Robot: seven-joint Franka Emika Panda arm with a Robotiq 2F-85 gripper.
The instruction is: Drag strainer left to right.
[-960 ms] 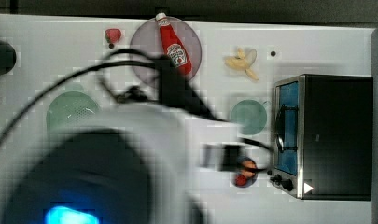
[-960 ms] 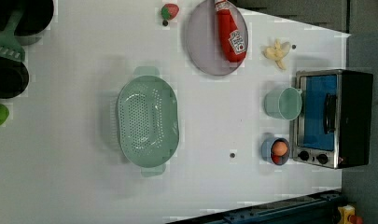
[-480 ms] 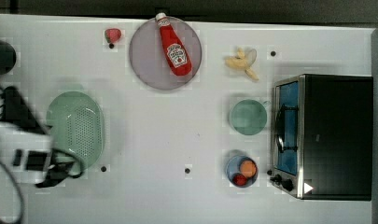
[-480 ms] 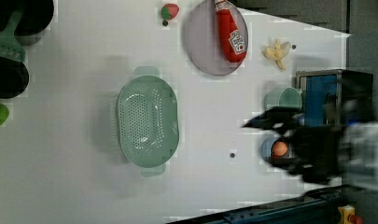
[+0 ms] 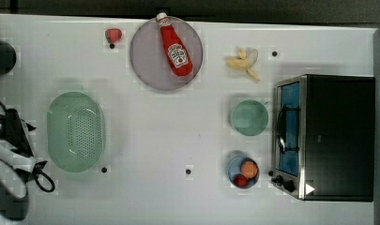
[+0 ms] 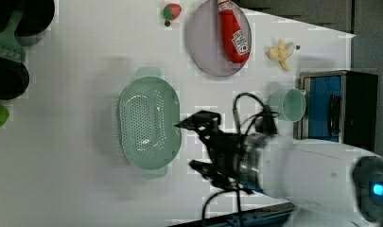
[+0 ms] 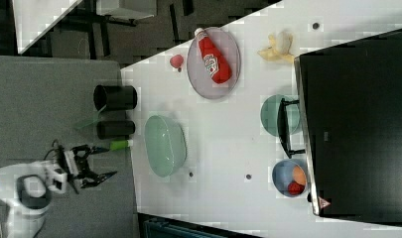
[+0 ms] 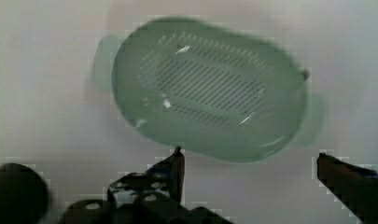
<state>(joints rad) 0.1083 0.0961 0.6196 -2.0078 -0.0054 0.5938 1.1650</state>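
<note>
— Pale mint plastic, wide-rimmed and light: the strainer (image 5: 75, 131) sits on the white table (image 5: 178, 197) toward the top view's left, well apart from the plate (image 5: 148, 61) with the ketchup bottle (image 5: 175, 45) and from the green cup (image 5: 249, 117) beside the toaster oven (image 5: 338, 136).

— And the gripper (image 8: 249, 161)?

— Spread wide, holding nothing. In the wrist view its two fingertips (image 8: 178, 154) stand just off the strainer's long side, one close to the rim, the other further along near a handle tab. They're apart from it, I'd say — not touching.

— What could spoil the drag?

— A light tub like this may tip or spin if a finger catches only the lip. Pushed off-centre, I'd expect it to pivot rather than slide straight. The path across also runs toward the cup and the small blue bowl (image 5: 242, 171) — overshoot could knock either.

— So hook inside the rim?

— Probably safest, near the middle of the long side.
</note>
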